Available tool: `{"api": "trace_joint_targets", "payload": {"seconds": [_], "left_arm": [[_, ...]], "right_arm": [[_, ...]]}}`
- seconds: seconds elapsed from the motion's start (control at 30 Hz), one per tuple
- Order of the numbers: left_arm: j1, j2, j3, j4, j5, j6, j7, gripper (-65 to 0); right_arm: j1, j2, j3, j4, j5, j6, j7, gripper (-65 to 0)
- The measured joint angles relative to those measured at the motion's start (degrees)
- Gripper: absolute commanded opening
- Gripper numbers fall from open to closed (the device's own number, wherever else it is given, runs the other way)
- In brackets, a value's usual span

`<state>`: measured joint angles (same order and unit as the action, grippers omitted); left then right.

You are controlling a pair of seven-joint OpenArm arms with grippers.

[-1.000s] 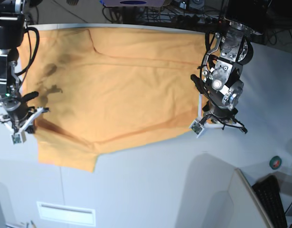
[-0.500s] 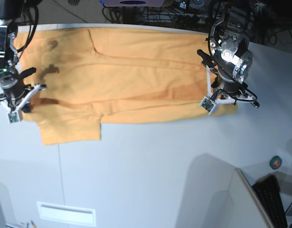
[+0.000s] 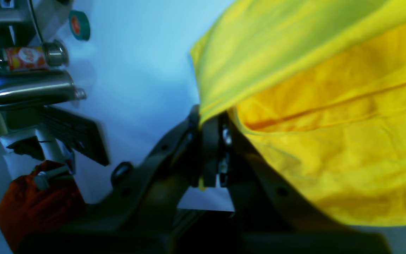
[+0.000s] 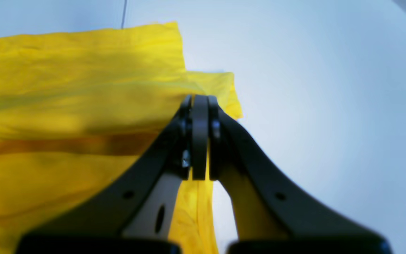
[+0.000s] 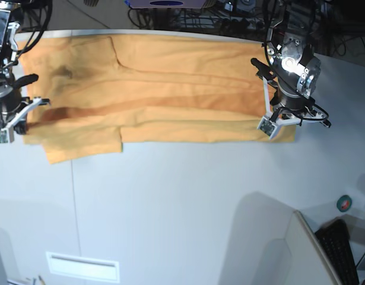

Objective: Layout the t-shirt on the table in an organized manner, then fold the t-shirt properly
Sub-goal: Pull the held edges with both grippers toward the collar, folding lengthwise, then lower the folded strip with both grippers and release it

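The orange-yellow t-shirt (image 5: 164, 89) lies as a long band across the far part of the white table (image 5: 182, 208), its near part doubled back over itself. My left gripper (image 5: 281, 123) is at the shirt's right end, shut on a lifted fabric edge; in the left wrist view, the left gripper (image 3: 210, 121) pinches the t-shirt (image 3: 330, 123) between closed fingers. My right gripper (image 5: 15, 122) is at the left end. In the right wrist view, the right gripper (image 4: 199, 103) is shut on the t-shirt (image 4: 65, 116), with a sleeve corner beyond it.
A thin dark seam (image 5: 73, 202) runs down the table. At the right edge sit a green tape roll (image 5: 344, 203) and a black keyboard (image 5: 339, 249). The left wrist view shows a can (image 3: 26, 58), a metal bottle (image 3: 26, 90) and a red cloth (image 3: 37, 201).
Both grippers moved toward the far side with the shirt's near edge, laying it back over the body. The shirt went from a wide spread to a narrower band.
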<state>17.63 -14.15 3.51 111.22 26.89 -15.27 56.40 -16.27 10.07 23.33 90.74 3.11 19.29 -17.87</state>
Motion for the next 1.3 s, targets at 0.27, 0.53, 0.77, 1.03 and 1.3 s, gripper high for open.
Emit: {"api": "trace_joint_targets", "payload": {"seconds": [0.27,0.53,0.77,1.03,1.3], "left_arm": [[2.97,3.19,-5.60,2.08,0.35,-5.70,-0.37,-65.0],[5.27,5.03,-10.25,3.58,0.72,-5.79,-3.54,-65.0],[7.82,5.38,-10.58,3.54,0.07,-6.01,-4.35,-65.0],[11.15,5.22,-10.97,3.58,-1.64,-8.37,-4.52,-65.0],[11.63,5.22,-11.19,3.58,-4.22,-8.35,-4.57,-65.0]], "right_arm": [[-3.52,-0.68,0.09,2.67,0.07,-0.02,-0.17,-65.0],[-6.47,-3.39,4.26,4.76,0.26,0.02,-0.04,-65.0],[-7.78,-3.65,4.48,4.74,0.26,0.02,-0.44,-65.0],[-9.49,-3.78,4.42,9.73,0.46,0.00,-6.62,-65.0],[-10.82,-4.81,4.42,10.82,0.46,0.00,-9.86,-65.0]]}}
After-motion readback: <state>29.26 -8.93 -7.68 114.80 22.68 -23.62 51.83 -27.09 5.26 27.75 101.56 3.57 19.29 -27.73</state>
